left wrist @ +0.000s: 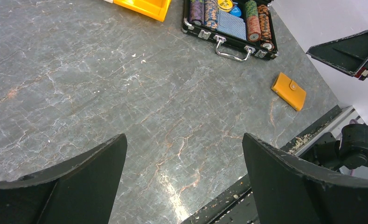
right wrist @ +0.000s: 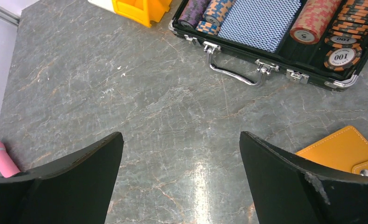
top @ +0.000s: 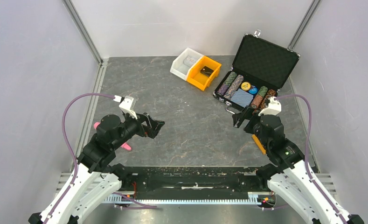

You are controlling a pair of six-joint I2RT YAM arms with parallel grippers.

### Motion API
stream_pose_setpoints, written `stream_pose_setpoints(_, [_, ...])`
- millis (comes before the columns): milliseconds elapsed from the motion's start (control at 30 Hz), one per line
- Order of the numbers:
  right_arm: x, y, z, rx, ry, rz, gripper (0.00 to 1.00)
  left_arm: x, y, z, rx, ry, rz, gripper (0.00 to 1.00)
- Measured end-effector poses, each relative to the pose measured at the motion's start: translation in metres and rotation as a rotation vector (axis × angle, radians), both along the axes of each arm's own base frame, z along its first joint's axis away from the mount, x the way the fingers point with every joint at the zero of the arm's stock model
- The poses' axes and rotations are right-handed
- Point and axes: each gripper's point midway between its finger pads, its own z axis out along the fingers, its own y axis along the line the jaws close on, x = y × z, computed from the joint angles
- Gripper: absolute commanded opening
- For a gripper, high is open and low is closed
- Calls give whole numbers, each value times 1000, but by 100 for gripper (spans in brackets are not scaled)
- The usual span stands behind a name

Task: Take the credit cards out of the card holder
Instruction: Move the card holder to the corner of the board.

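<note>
The card holder (left wrist: 289, 91) is a small orange-tan wallet lying flat and folded shut, its snap tab fastened, on the grey table near the front right. It also shows in the right wrist view (right wrist: 343, 149), just right of my right fingers. In the top view only its edge (top: 259, 143) shows under the right arm. No cards are visible. My right gripper (top: 240, 119) (right wrist: 180, 135) is open and empty, above the table just left of the holder. My left gripper (top: 156, 127) (left wrist: 183, 137) is open and empty, far to the holder's left.
An open black chip case (top: 256, 70) with chips and a card deck stands at the back right, its handle (right wrist: 235, 74) facing me. An orange bin (top: 203, 72) and a white bin (top: 185, 63) sit at the back centre. A pink object (top: 126, 147) lies under the left arm.
</note>
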Motion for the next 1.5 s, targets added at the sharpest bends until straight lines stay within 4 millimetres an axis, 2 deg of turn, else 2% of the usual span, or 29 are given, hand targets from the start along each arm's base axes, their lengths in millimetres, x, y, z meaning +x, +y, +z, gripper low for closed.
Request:
stream_pose_setpoints(367, [1,-7,-6,4,9,-49,99,0,0,0,1,1,0,100])
stream_pose_setpoints(467, [1,-13,-13,12,24,-96,98,0,0,0,1,1,0,100])
stream_pose_setpoints(600, [2,-27,-27,16,72,-209,85,0,0,-1,1,2,0,100])
stream_pose_setpoints(633, [2,-31,-32,8,88,-244,77,0,0,-1,1,2,0,100])
stream_pose_setpoints(667, [3,-36,-36,-3,103,-274,61,0,0,-1,1,2,0,100])
stream_pose_setpoints(700, [3,-42,-43,-24,122,-318,51,0,0,-1,1,2,-1,100])
stream_pose_setpoints(733, [3,-47,-47,-47,135,-345,50,0,0,-1,1,3,-1,100])
stream_pose_setpoints(867, [7,-71,-66,-145,193,-473,63,0,0,-1,2,4,-1,100])
stream_pose_setpoints(1000, [6,-102,-90,-210,292,-591,65,0,-1,-3,6,12,-4,100])
stream_pose_setpoints(1100, [-4,-124,-113,-230,370,-661,67,0,-2,-6,11,21,-7,100])
stream_pose_setpoints(1233, [-19,-143,-144,-210,460,-709,69,1,-2,-6,12,23,-7,100])
stream_pose_setpoints(1433, [-31,-169,-171,-105,541,-809,69,0,-2,-8,14,28,-9,100])
stream_pose_setpoints(1500, [-29,-176,-174,-62,535,-833,69,0,-2,-8,14,28,-11,100])
